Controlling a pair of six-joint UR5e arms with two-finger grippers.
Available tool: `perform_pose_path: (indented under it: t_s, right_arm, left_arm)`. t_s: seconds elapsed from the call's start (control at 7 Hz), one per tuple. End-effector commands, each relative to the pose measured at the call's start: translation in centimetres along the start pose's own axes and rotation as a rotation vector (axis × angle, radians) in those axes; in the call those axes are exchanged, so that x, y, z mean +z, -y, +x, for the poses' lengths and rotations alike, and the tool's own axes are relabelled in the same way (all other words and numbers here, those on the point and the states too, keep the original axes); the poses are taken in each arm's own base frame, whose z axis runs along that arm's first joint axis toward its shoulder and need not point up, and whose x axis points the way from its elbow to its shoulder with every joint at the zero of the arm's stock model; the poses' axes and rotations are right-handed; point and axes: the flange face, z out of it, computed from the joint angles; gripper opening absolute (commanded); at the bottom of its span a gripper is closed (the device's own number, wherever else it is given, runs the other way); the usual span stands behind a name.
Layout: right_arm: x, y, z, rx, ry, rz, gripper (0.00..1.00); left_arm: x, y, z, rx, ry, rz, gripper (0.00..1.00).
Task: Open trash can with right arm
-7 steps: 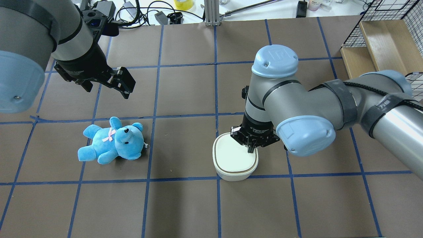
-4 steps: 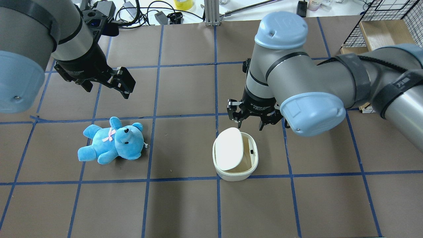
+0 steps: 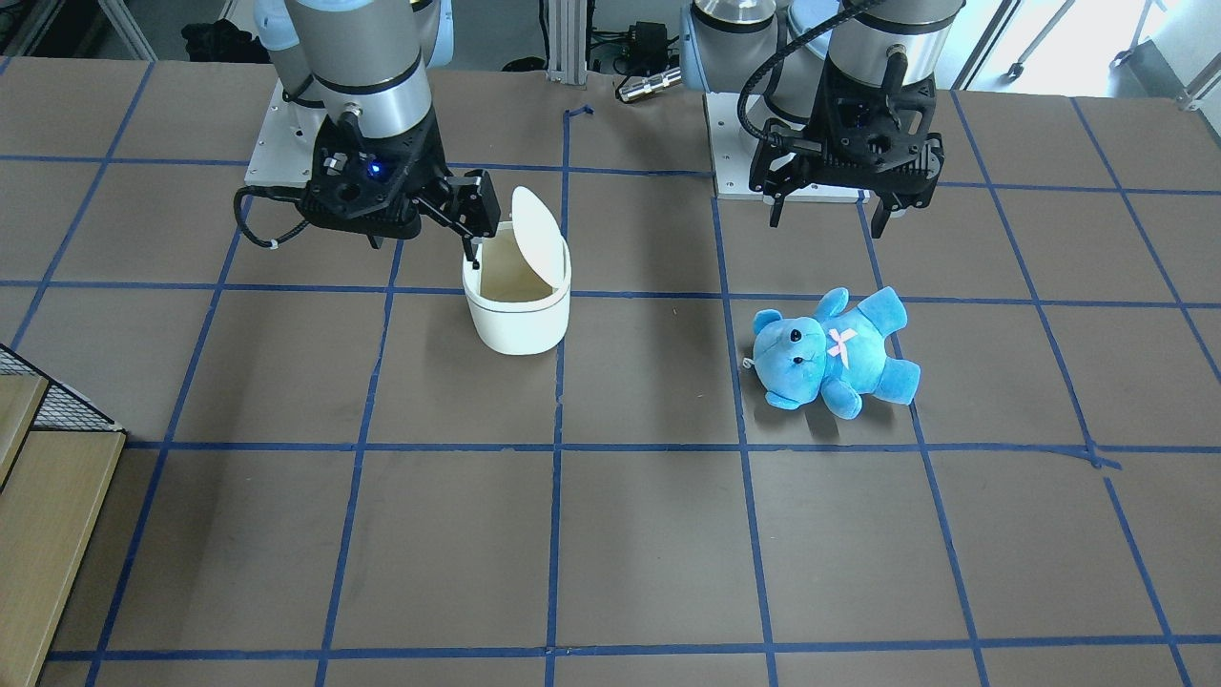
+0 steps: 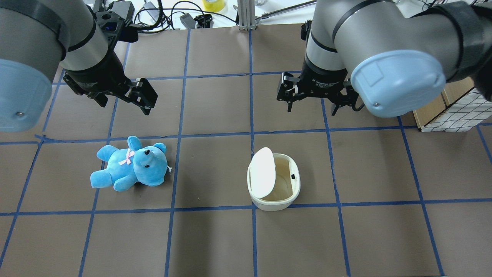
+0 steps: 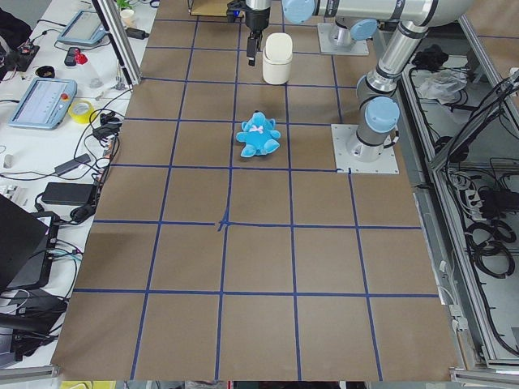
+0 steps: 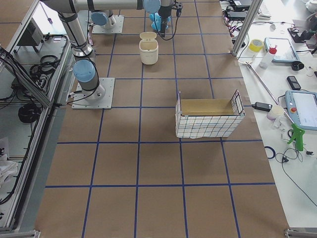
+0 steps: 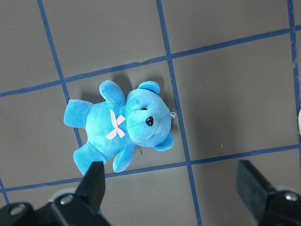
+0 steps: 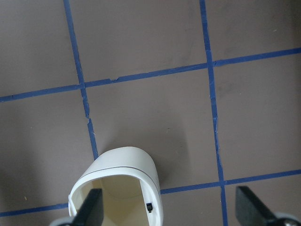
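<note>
The white trash can (image 4: 273, 198) stands mid-table with its flip lid (image 4: 263, 172) tilted up, and its beige inside shows. It also shows in the front view (image 3: 515, 320) and at the bottom of the right wrist view (image 8: 123, 162). My right gripper (image 4: 311, 109), on the arm with the blue light (image 3: 372, 170), is open and empty. It hovers above and beyond the can and does not touch it. My left gripper (image 4: 125, 103) is open and empty above the table, beyond the blue teddy bear (image 4: 130, 165).
A wire basket holding a wooden box (image 6: 208, 116) stands at the robot's right, partly hidden under the right arm in the overhead view. Cables and small devices (image 4: 161, 15) lie along the far table edge. An aluminium post (image 4: 246, 15) stands there.
My right gripper was shut and pressing on the closed lid. It has risen, moved away toward the far side and opened. The lid has flipped up. The left arm and bear have not moved.
</note>
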Motion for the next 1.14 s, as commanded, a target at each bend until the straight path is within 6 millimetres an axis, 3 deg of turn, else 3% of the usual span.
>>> perform_pose_path:
  t_s: [0.0,1.0]
  right_arm:
    - [-2.3,1.2,5.5,-0.047,-0.04,0.01,1.0]
    - [-3.6,2.4,10.4,-0.059,-0.058,-0.028,1.0]
  left_arm:
    - [0.0,0.0,0.0,0.0,0.0,0.0,1.0]
    - [0.0,0.0,0.0,0.0,0.0,0.0,1.0]
